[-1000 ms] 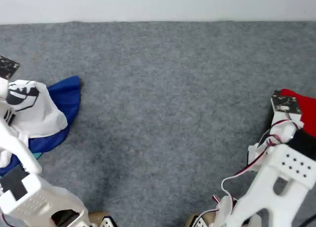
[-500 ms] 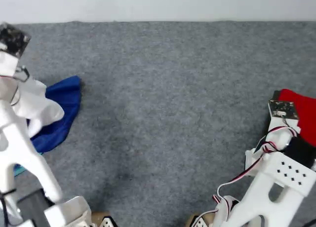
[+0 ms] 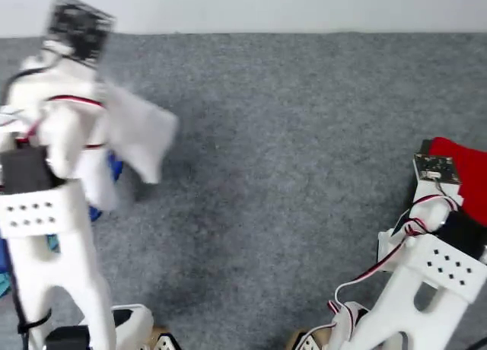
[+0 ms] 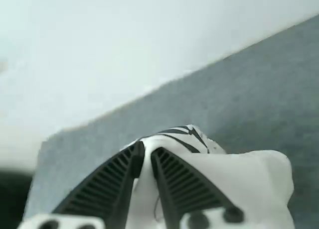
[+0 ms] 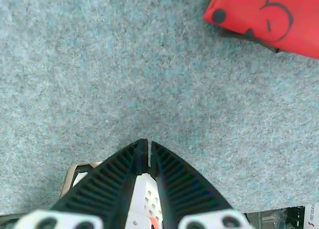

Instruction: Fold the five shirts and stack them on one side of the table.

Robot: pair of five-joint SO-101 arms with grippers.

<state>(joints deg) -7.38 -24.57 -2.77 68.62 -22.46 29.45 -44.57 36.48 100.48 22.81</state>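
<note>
Left gripper: pressed together on a fold of the white shirt, which hangs from it in the air above the left side of the table.
Right gripper: fingers pressed together with nothing between them, poised over bare grey felt near the red shirt at the right edge.
Step in hand: as I judge it, bringing the white shirt to the open middle of the table, where it can be spread for folding.
Doing it well: hold the pinch firm and carry the cloth high enough to clear the blue shirt. Lower it so the free edge lands first, then draw it along the felt to flatten it. The right gripper would need to spread and take a second corner.
Blue shirt: on the table under the left arm, mostly covered by the arm and the hanging white cloth.
Teal scrap: beside the left arm; possibly another shirt, too little shows to tell.
Hard to make out: the white shirt is smeared in the high view. I cannot tell whether the pinched part is collar, hem or sleeve.
Cut off: the red shirt runs past the frame edge, so its fold cannot be judged.
Shirt count: three sure ones; any others may lie under the arm or beyond the frame.
</note>
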